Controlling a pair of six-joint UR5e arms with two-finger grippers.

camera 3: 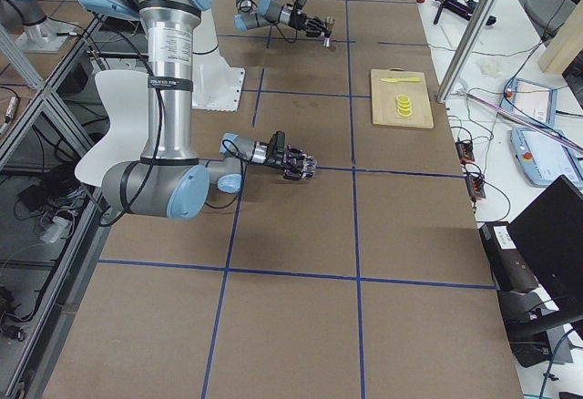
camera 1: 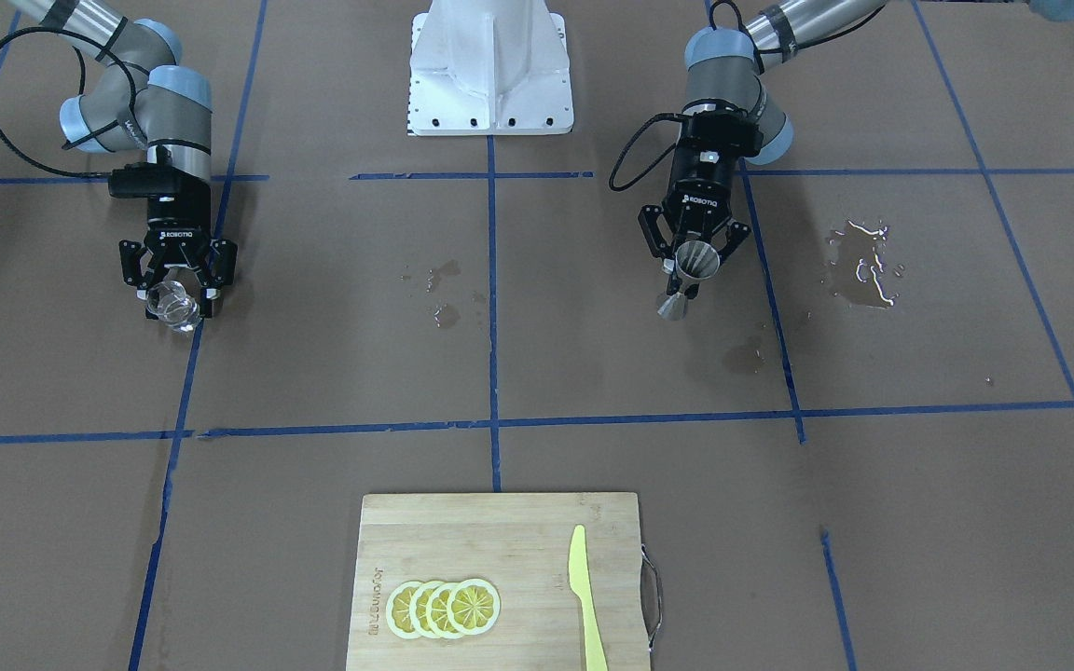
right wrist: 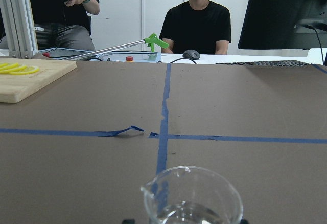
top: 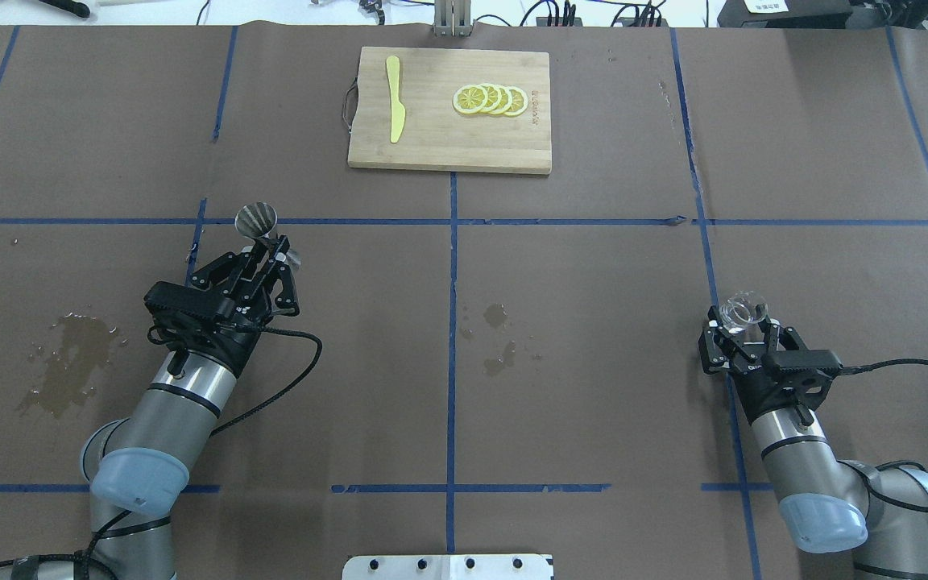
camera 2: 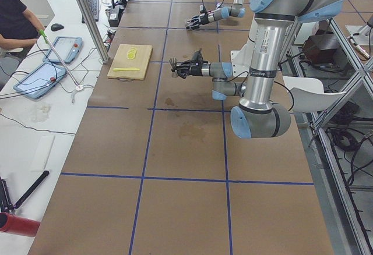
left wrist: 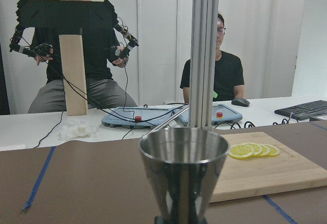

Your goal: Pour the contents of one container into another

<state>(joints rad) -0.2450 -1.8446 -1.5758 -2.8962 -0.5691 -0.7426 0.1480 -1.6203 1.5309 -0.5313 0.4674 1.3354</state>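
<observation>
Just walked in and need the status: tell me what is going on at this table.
The left claw is shut on the silver jigger, held upright by its waist. The right claw is still open around the small glass cup, which seems to hold a little clear liquid. The two are far apart, on opposite sides of the table, so no pouring is under way. Wet patches mark its surface.
</observation>
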